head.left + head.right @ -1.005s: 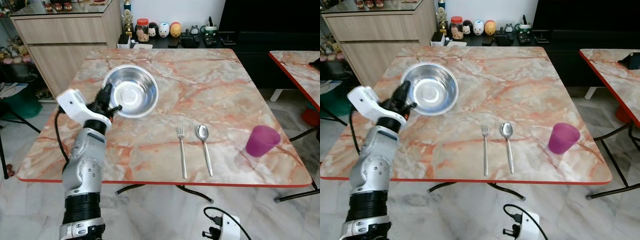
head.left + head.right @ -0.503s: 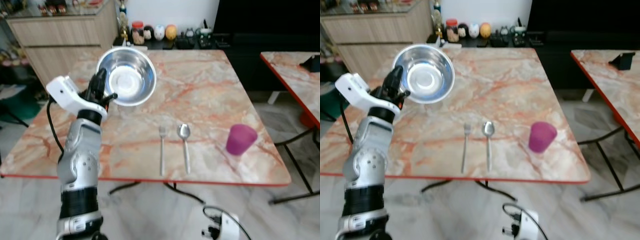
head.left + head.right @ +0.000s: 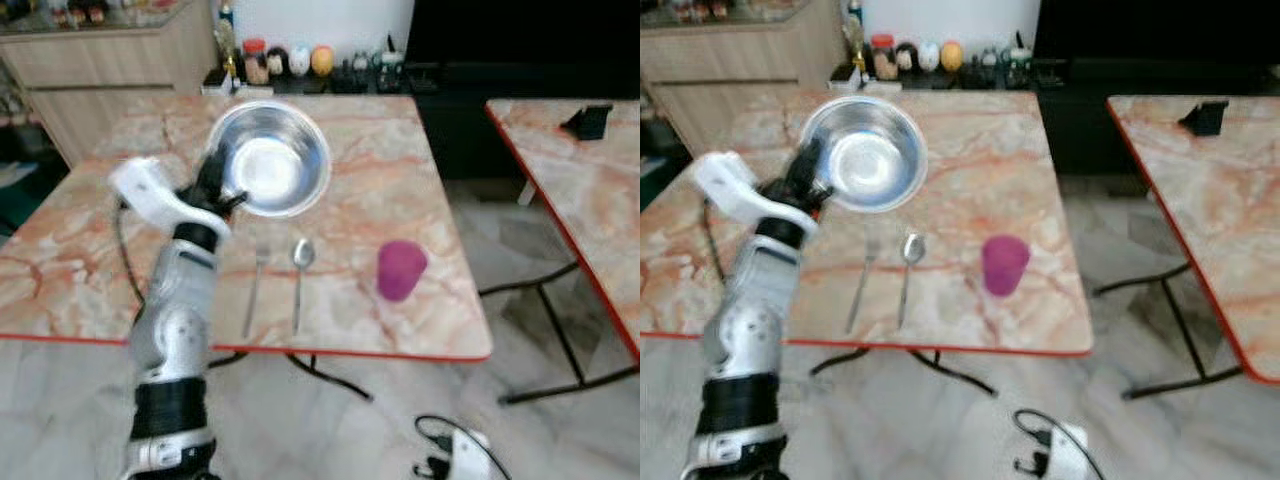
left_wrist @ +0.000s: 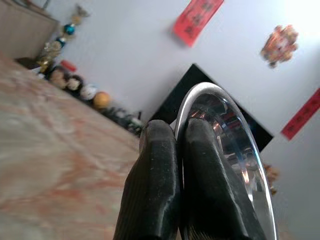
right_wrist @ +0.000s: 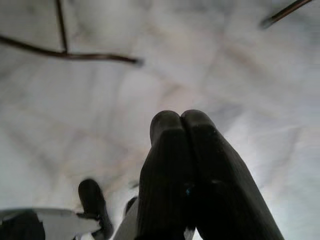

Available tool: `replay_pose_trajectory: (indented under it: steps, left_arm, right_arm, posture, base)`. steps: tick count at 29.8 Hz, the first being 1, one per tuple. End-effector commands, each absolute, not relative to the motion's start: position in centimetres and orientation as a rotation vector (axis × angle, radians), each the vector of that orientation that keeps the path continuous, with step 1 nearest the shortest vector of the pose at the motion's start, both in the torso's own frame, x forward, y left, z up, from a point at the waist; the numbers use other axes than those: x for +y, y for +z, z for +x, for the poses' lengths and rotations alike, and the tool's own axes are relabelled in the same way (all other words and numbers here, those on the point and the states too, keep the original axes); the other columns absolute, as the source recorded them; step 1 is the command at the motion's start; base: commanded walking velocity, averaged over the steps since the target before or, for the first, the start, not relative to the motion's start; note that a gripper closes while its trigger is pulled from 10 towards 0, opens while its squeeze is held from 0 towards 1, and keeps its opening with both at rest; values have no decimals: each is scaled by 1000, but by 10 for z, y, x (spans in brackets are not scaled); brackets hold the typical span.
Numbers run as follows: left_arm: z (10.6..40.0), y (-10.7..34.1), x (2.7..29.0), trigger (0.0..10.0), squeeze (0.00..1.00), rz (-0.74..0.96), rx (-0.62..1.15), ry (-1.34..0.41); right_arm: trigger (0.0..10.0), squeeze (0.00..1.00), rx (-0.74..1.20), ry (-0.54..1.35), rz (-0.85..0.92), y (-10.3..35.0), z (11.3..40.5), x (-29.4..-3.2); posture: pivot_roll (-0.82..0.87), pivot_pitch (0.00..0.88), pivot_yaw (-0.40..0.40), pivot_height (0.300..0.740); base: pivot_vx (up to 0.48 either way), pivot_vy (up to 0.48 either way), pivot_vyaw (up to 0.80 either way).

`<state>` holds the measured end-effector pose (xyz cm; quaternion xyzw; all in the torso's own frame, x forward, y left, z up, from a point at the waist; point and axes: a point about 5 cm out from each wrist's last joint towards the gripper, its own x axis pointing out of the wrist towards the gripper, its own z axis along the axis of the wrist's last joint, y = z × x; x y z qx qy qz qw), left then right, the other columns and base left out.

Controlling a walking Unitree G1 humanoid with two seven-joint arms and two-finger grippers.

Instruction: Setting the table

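A shiny steel bowl (image 3: 272, 160) is held up, tilted, over the back left of the marble table (image 3: 400, 170). My left gripper (image 3: 215, 185) is shut on the bowl's near rim. In the left wrist view its fingertips (image 4: 160, 135) pinch the rim of the bowl (image 4: 240, 150). A fork (image 3: 252, 280) and a spoon (image 3: 299, 275) lie side by side near the table's front edge, below the bowl. To their right stands a purple cup (image 3: 400, 270). My right gripper (image 5: 181, 120) hangs shut over the floor.
A second marble table (image 3: 570, 190) with a red edge stands to the right across a gap of floor. A wooden sideboard (image 3: 90, 50) is at the back left, with jars and figurines (image 3: 290, 62) behind the table. The cable and white device (image 3: 460, 455) above the floor are part of my right wrist.
The bowl in my left gripper has moved right, towards the fork and spoon. My whole body has moved right, bringing more of the second table into view.
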<state>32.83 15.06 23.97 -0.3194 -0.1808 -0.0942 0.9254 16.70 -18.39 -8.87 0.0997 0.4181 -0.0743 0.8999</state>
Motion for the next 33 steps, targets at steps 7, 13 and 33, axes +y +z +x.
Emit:
replay_pose_trajectory:
  steps: [7,13,33]
  left_arm:
    - [325,240,159,10000,0,-644,-381,-169]
    - [327,238,159,10000,0,-643,-373,-174]
    - [328,235,154,10000,0,-634,-348,-192]
  right_arm:
    - [10000,0,878,-137,228,-91,165,-175]
    - [10000,0,882,-137,229,-91,163,-173]
    - [10000,0,881,-145,232,-91,164,-173]
  posture:
    - [39,0,-4,736]
    - [34,0,1,736]
    - [30,0,4,736]
  base:
    - [0,-314,0]
    - [0,-316,0]
    - [0,-315,0]
